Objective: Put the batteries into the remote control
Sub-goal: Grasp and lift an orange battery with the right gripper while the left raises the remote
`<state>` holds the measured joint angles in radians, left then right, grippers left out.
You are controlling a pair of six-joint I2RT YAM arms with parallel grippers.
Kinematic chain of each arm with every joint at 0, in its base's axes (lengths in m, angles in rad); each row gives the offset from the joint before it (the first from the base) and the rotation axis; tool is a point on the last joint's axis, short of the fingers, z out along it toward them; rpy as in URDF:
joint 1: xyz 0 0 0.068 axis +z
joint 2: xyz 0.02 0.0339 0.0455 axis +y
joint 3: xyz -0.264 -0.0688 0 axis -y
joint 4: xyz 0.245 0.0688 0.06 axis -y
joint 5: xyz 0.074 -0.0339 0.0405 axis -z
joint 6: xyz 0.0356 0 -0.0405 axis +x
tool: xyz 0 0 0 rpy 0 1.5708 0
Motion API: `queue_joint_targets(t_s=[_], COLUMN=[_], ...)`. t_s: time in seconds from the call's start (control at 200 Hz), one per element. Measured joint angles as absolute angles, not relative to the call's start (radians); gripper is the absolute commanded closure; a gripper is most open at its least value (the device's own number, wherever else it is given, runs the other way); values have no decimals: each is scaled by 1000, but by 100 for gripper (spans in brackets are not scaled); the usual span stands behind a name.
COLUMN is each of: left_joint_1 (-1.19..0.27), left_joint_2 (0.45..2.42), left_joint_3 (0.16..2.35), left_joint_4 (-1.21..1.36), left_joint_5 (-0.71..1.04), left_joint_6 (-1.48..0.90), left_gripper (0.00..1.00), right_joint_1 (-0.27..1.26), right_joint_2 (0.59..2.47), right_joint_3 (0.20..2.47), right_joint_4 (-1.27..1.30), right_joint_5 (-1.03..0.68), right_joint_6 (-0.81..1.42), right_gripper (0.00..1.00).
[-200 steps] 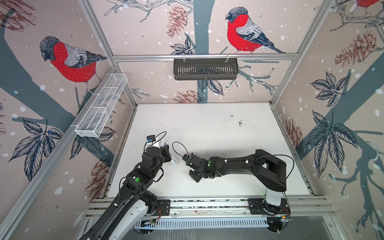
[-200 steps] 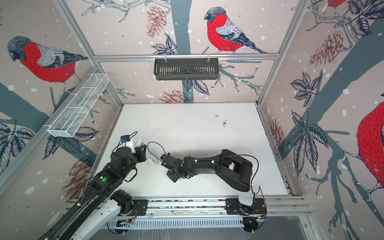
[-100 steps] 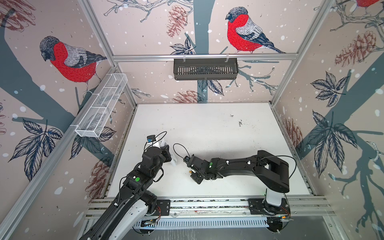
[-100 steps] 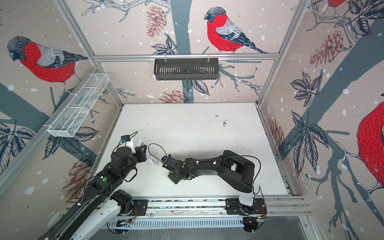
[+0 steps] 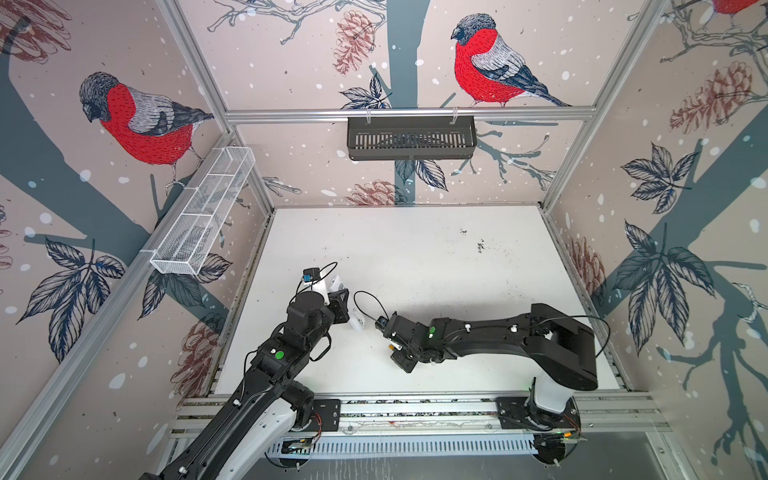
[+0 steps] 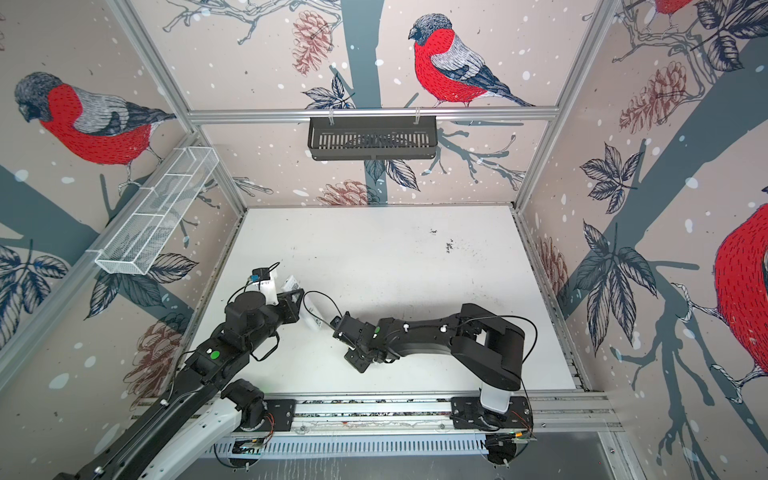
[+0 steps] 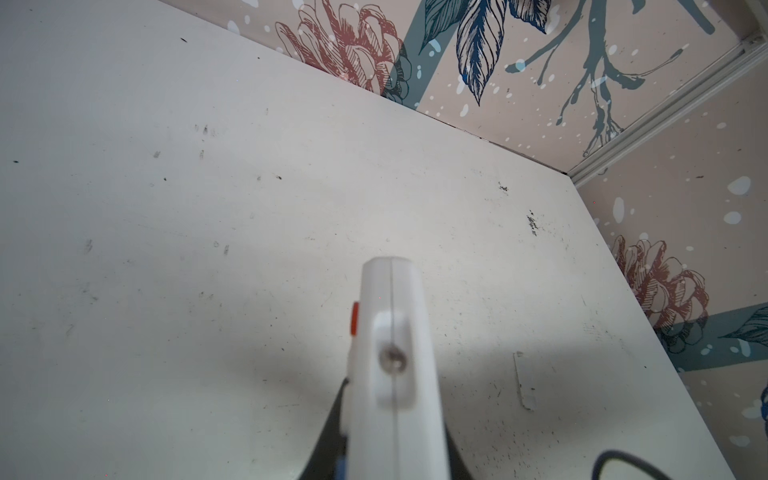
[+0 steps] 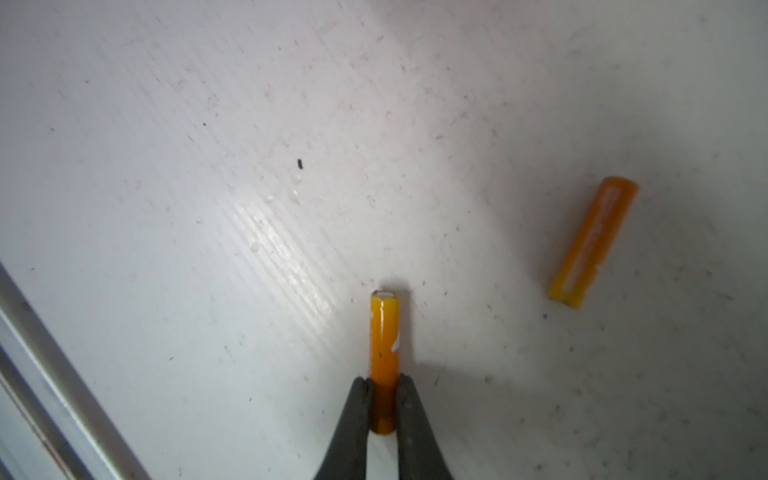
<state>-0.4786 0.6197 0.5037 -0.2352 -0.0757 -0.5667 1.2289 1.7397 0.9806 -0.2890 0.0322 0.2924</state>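
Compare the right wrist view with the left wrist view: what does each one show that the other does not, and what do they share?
Only the right wrist view: the right tool shut on the first battery, and the second battery lying loose on the table, apart from it.
Only the left wrist view: the remote control, seen edge-on in the left tool, with an orange button showing, and the patterned wall behind.
Both: the scuffed white table.

batt (image 8: 385,336): glossy orange wrap | remote (image 7: 397,415): smooth white plastic | table (image 8: 166,208): scuffed, matt
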Motion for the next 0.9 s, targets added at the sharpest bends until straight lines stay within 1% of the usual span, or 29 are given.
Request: queue_joint_targets(t_s=[0.09,0.395,0.565,0.74,0.901], left_joint_1=[-479,-477,-477,-477,-477], left_joint_2=[637,710,748,759,761], left_joint_3=[485,396,340,289,282], left_joint_4=[-194,-30,84,182,232], left_joint_5=[-29,128,208,260,287], left_joint_6=[-567,-572,-604,-658,-687], left_gripper=[100,100,100,100,100], right_joint_1=[1216,1092,1053,1050,1080], right_joint_2=[1683,1488,1407,1386,1412], right_joint_3=[953,857,838,838,861], right_joint_4=[-287,-286,-287,-275,-242], right_joint_5=[30,28,3,-29,-66], right_joint_6=[299,357,370,392,401], right_gripper=[92,92,91,90,90])
